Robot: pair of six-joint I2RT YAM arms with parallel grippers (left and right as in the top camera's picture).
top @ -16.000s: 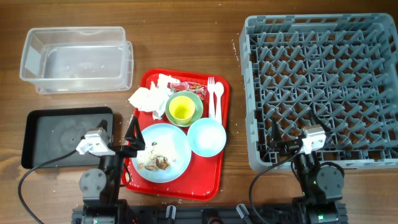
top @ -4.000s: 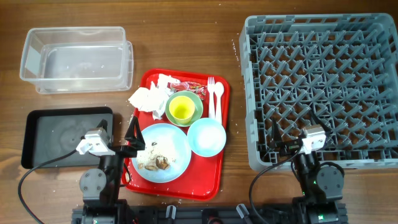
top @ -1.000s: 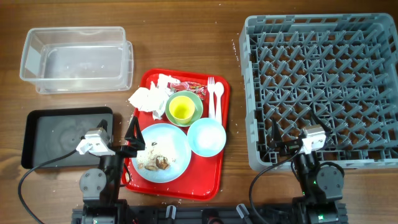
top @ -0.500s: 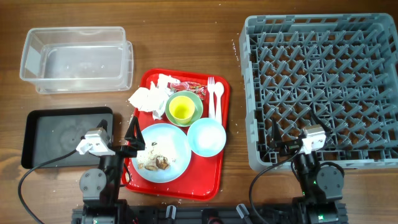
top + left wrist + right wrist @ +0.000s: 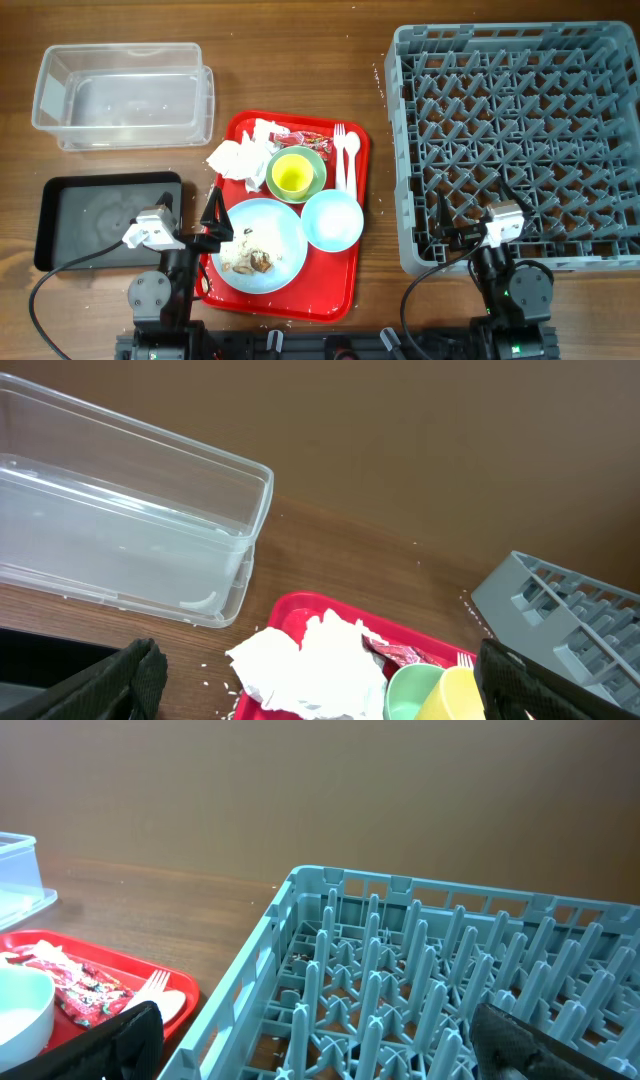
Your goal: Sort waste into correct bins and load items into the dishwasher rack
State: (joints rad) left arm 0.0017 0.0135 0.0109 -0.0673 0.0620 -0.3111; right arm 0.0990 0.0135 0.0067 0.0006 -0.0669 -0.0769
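- Farthest left, the clear plastic tub [image 5: 122, 100] and, nearer the robot, the black tray [image 5: 95, 215] sit on the tabletop [image 5: 300, 60]. Neither has any waste in it.
- The left gripper [image 5: 215, 222] sits at the left edge of the red serving tray [image 5: 335, 290], its jaws spread wide and holding nothing.
- Crumpled white napkins [image 5: 238, 158] lie at that tray's far-left corner and spill over its edge. They look light and soft, so a pinch on top of the heap should lift them.
- The light blue plate [image 5: 285, 225] fills the near-left part and carries brown food scraps [image 5: 250, 262] with crumbs. It is probably stiff and smooth, best taken by the rim and kept level until it is tipped out.
- A yellow cup [image 5: 291, 178] stands inside the pale green bowl [image 5: 318, 163]. The cup's wall offers a hold, with one finger inside.
- The red snack wrapper [image 5: 305, 139] lies behind that bowl. It looks thin and is likely slippery.
- The smaller light blue bowl [image 5: 333, 220] sits empty just beside the plate.
- The white fork [image 5: 340, 150] and spoon [image 5: 351, 155] lie side by side at the far-right corner. They are flat and light, so a grip across the handle seems the best hold.
- The grey dishwasher rack [image 5: 520, 140] stands to the right of the serving tray with nothing loaded in it.
- The right gripper [image 5: 448, 235] sits at the rack's near-left corner, jaws wide apart and empty.
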